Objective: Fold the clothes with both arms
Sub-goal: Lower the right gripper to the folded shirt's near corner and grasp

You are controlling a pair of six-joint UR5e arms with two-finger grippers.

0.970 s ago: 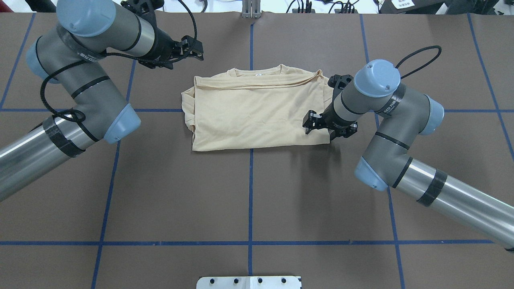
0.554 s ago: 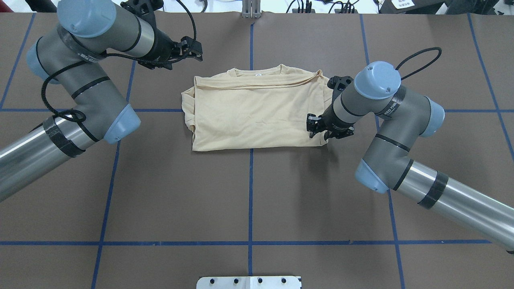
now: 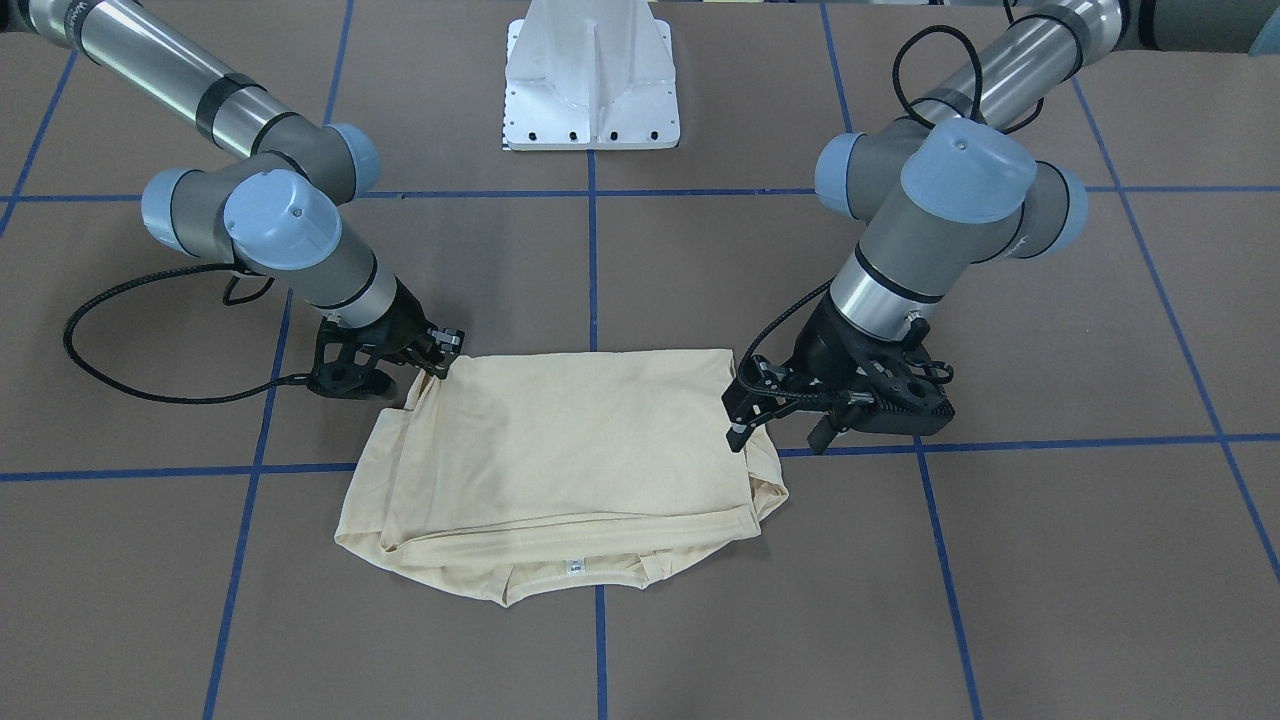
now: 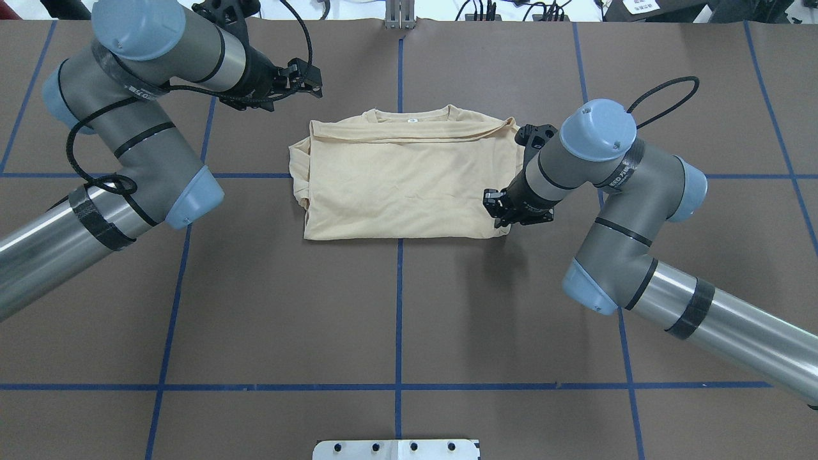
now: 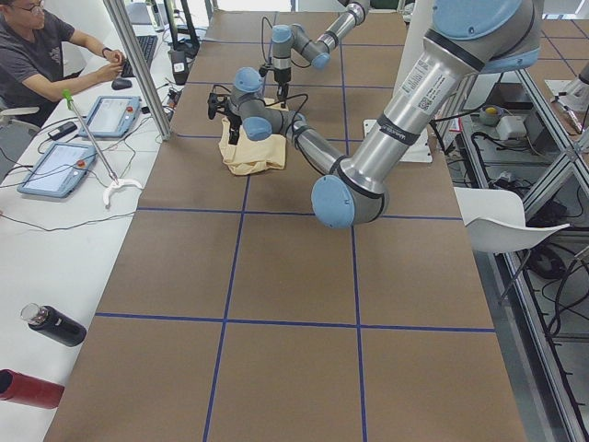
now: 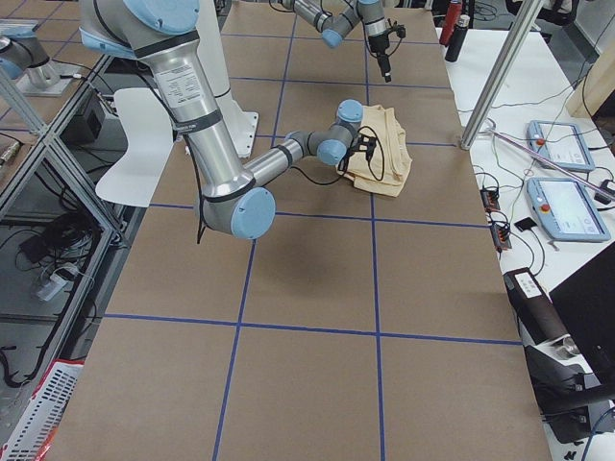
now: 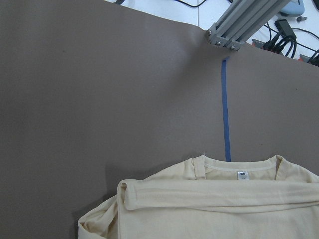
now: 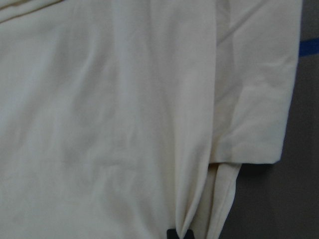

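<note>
Out from the white pedestal base [image 3: 590, 80], the folded cream T-shirt [image 4: 402, 185] is pinched at its nearer corner by the closed right gripper [image 4: 503, 218], the open left gripper [image 4: 313, 78] held farther out, so folds could be dragged apart by one-sided pulling.

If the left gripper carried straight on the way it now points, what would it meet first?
The left gripper would likely meet the T-shirt, at its folded side edge; depth is unclear.

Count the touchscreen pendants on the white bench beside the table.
2. Both lie on the white bench in the exterior left view: the farther pendant by the seated person, the nearer pendant just this side of it. More could lie out of frame.
</note>
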